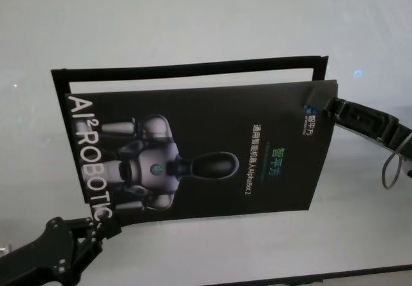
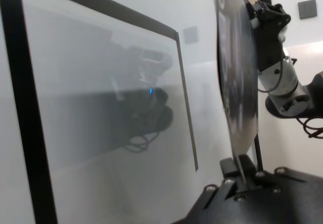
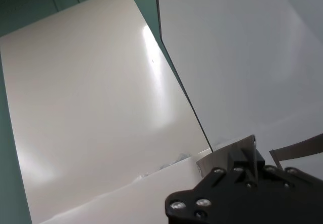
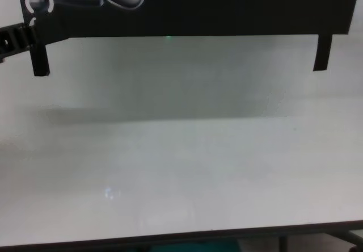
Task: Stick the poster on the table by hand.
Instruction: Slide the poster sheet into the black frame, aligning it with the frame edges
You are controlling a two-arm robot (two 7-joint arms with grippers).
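Pale wall (image 2: 298,72) with a grey square plate (image 2: 307,8); teal-green floor (image 3: 30,2) beyond the tabletop.

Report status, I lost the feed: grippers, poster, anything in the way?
Left gripper shut on poster near corner, right gripper shut on far corner. Poster held above table, not stuck. Black tape strips beneath.

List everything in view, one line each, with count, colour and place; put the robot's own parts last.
poster: one, glossy black with white lettering and a silver-grey robot image, held above the table by two opposite corners.
tape strips: black, narrow, forming a frame outline around the poster; the ends hang down in the chest view.
table: one, white-grey, beneath everything.
left gripper: one, black, shut on the poster's near-left corner.
right gripper: one, black, shut on the poster's far-right corner.
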